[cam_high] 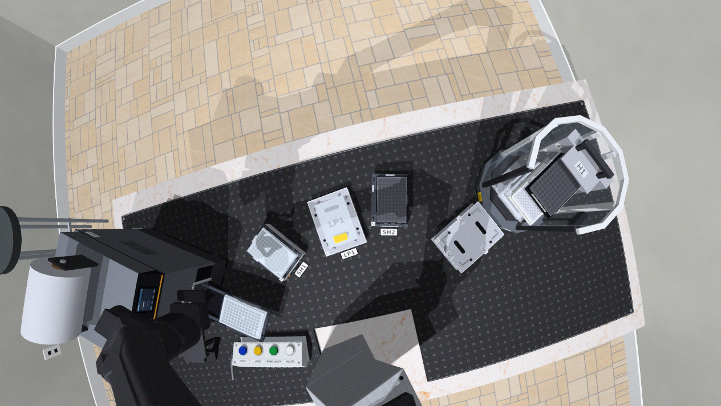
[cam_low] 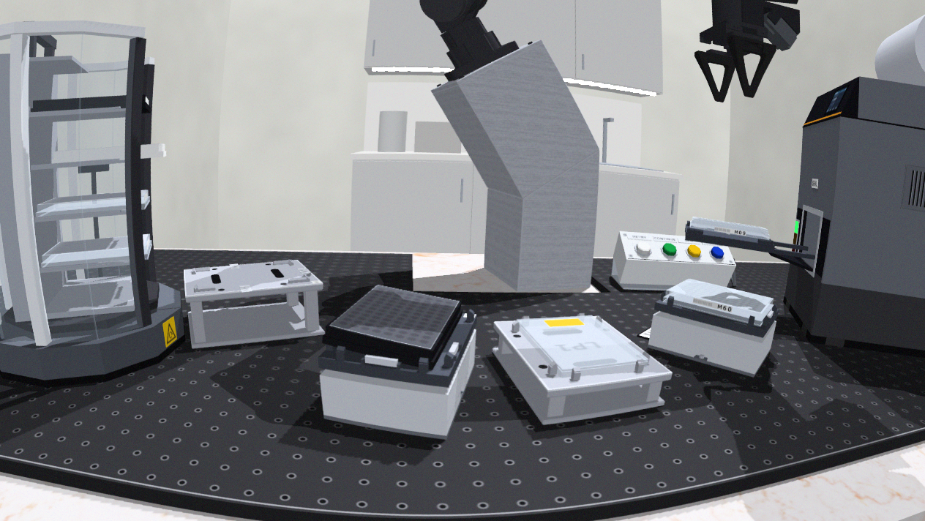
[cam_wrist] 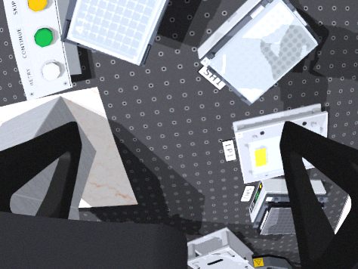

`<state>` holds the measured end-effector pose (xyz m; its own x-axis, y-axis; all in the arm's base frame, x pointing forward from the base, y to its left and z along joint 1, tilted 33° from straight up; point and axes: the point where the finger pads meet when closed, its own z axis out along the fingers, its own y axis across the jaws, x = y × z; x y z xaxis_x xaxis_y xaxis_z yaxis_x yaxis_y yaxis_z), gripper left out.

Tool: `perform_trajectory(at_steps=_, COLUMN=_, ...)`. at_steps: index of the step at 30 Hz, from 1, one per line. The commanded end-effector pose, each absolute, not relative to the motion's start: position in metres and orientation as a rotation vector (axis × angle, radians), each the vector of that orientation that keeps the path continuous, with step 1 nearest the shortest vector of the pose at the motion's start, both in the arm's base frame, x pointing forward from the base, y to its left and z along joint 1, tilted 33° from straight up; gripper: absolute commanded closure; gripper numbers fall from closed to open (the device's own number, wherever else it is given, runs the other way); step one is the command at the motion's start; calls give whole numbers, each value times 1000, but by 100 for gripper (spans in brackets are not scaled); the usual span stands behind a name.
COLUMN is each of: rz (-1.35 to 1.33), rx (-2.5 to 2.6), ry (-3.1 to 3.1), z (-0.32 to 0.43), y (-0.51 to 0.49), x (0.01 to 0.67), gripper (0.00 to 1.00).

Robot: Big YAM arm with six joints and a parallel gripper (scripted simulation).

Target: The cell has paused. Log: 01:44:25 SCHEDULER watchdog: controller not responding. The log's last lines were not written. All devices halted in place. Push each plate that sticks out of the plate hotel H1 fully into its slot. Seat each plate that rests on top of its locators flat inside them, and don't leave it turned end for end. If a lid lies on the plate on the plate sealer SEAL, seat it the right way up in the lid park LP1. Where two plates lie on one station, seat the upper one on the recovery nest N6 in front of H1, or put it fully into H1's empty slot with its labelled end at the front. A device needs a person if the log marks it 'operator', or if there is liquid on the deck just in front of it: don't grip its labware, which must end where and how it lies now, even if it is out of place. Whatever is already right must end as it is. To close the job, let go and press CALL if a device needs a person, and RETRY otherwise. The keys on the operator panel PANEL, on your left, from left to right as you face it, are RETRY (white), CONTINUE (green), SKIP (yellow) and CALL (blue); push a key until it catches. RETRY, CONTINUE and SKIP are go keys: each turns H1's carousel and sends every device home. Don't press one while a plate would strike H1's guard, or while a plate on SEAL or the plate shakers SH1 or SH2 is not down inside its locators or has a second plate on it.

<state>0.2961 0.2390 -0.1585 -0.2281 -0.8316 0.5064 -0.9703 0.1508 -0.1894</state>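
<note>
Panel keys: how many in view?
4, in a row on the panel near the arm base: blue, yellow, green, white. None look hidden.
</note>
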Motion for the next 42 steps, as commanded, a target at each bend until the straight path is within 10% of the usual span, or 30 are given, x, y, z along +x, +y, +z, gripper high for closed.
perform_trajectory(at_steps=1, rz=739, rx=1556, ry=-2367, z=-144, y=238, x=318, gripper=0)
perform_trajectory(at_steps=42, rz=873, rx=455, ry=-2998, z=-103, y=169, x=363, gripper=0)
